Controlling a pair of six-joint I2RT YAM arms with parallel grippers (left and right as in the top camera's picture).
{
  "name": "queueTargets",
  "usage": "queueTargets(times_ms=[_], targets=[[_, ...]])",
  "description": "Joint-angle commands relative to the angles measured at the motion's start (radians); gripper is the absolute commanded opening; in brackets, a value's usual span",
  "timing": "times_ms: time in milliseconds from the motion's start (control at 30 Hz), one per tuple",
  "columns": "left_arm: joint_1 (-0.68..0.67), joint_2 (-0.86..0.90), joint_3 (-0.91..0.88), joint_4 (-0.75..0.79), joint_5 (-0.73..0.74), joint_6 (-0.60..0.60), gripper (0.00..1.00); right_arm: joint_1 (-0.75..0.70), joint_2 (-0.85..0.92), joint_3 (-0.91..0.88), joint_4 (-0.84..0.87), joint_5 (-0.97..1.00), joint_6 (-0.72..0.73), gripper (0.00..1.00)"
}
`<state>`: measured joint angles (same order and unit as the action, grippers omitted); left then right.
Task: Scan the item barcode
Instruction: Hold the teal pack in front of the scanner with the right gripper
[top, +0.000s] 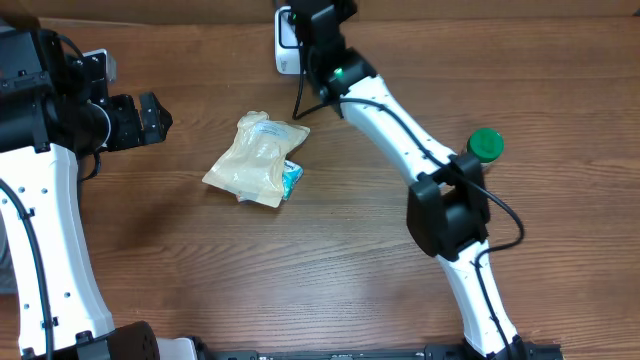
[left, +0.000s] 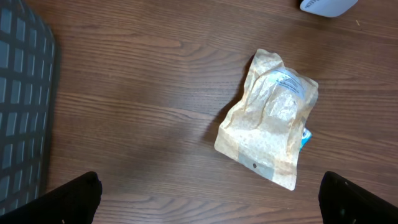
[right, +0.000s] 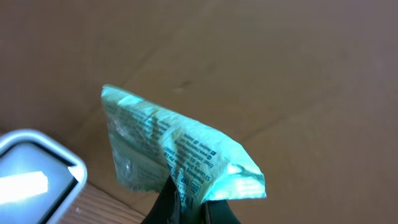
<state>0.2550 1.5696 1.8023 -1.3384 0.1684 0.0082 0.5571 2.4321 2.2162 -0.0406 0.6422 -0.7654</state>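
Treat pickup as done, with the right jaws clamped on the packet (right: 180, 155) beside the scanner (right: 34, 180) and the left jaws apart; you likely have yet to present the barcode.

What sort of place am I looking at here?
Probably a mock checkout bench: a white barcode scanner at the far edge of the wooden table, a tan pouch, and the right gripper holding a green packet beside the scanner.
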Motion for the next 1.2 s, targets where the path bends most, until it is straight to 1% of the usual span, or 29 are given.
queueTargets(times_ms=[0, 133, 200, 233, 300, 467, 667, 700, 833, 967, 1067, 1167], targets=[[-0.003, 0.007, 0.004, 0.001, 0.008, 0.022, 1.00, 0.010, 0.046, 0.029, 0.073, 0.018, -0.238, 0.04], [-0.003, 0.007, 0.004, 0.001, 0.008, 0.022, 1.00, 0.008, 0.095, 0.029, 0.157, 0.011, -0.238, 0.05], [-0.003, 0.007, 0.004, 0.001, 0.008, 0.022, 1.00, 0.008, 0.115, 0.029, 0.158, -0.008, -0.239, 0.06], [-0.003, 0.007, 0.004, 0.001, 0.008, 0.022, 0.99, 0.008, 0.121, 0.029, 0.158, -0.018, -0.245, 0.08], [-0.003, 0.007, 0.004, 0.001, 0.008, 0.022, 1.00, 0.009, 0.134, 0.029, 0.157, -0.030, -0.294, 0.10], [-0.003, 0.007, 0.004, 0.001, 0.008, 0.022, 1.00, 0.011, 0.161, 0.029, 0.166, -0.034, -0.393, 0.10], [-0.003, 0.007, 0.004, 0.001, 0.008, 0.022, 0.99, 0.011, 0.162, 0.029, 0.171, -0.034, -0.396, 0.10], [-0.003, 0.007, 0.004, 0.001, 0.008, 0.022, 0.99, 0.011, 0.162, 0.029, 0.171, -0.034, -0.410, 0.10], [-0.003, 0.007, 0.004, 0.001, 0.008, 0.022, 0.99, 0.011, 0.162, 0.029, 0.166, -0.034, -0.556, 0.10], [-0.003, 0.007, 0.004, 0.002, 0.008, 0.022, 0.99, 0.016, 0.162, 0.029, 0.167, -0.031, -0.670, 0.10], [-0.003, 0.007, 0.004, 0.001, 0.008, 0.022, 1.00, 0.022, 0.162, 0.029, 0.167, -0.034, -0.684, 0.14], [-0.003, 0.007, 0.004, 0.001, 0.008, 0.022, 0.99, 0.031, 0.162, 0.029, 0.179, -0.035, -0.684, 0.15]])
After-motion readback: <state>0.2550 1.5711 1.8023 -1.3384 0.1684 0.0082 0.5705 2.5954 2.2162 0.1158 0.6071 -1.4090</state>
